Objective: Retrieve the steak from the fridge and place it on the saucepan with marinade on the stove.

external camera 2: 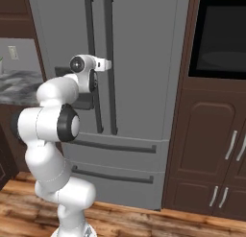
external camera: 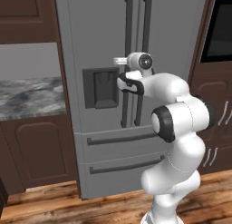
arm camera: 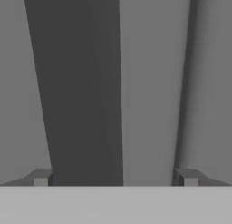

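While the pincer is held spread wide, its two grey fingertips are seen far apart at the bottom of the hand view, and nothing is gripped between them. A dark vertical handle of the fridge is framed between the tips, closer to the left one, with grey door surface shown on either side and a thin dark seam to the right. Whether the tips touch the handle cannot be told from this view.

From the left base view, the hand is seen raised in front of the fridge at about the height of the dispenser recessed in the left door, right at the pair of long dark handles along the door seam. Both doors are shut, and two drawer fronts with horizontal handles are found below them. The steak is not visible; the fridge interior is hidden behind the closed doors.

Dark brown cabinets and a marbled grey counter are placed left of the fridge. In the right base view, a black wall oven is set in brown cabinetry to the right, and a wooden floor runs beneath.
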### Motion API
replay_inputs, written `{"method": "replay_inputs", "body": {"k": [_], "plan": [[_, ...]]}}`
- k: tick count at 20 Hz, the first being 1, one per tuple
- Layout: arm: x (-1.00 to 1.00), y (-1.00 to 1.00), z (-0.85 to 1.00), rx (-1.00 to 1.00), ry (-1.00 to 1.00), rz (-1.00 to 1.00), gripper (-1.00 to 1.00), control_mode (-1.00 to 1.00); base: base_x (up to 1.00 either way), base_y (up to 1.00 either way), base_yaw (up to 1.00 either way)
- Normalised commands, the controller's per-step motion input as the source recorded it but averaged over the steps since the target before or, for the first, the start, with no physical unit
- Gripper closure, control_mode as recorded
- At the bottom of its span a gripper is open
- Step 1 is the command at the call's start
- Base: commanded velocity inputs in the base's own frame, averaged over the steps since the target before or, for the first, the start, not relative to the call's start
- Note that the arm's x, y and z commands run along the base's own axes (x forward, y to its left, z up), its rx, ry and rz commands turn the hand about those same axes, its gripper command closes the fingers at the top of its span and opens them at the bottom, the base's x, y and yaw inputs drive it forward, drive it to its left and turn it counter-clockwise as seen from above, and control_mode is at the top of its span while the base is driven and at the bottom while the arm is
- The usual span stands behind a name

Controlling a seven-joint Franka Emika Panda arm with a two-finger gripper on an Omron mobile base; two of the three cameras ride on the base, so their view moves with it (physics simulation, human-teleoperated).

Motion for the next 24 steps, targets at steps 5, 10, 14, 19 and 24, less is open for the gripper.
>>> {"method": "replay_inputs", "body": {"k": [5,10,14,19,24], "plan": [[0.57,0.14,0.00,0.00,0.00,-0.01,1.00,-1.00,0.00,0.00,0.00],[0.10,0.02,0.00,0.00,0.00,0.00,1.00,-1.00,0.00,0.00,0.00],[-0.17,0.07,0.05,0.00,0.05,0.00,1.00,-1.00,0.00,0.00,0.00],[-0.29,0.05,0.04,0.00,0.13,0.00,1.00,-1.00,0.00,0.00,0.00],[-0.58,0.30,-0.05,0.00,0.01,-0.01,1.00,-1.00,0.00,0.00,0.00]]}}
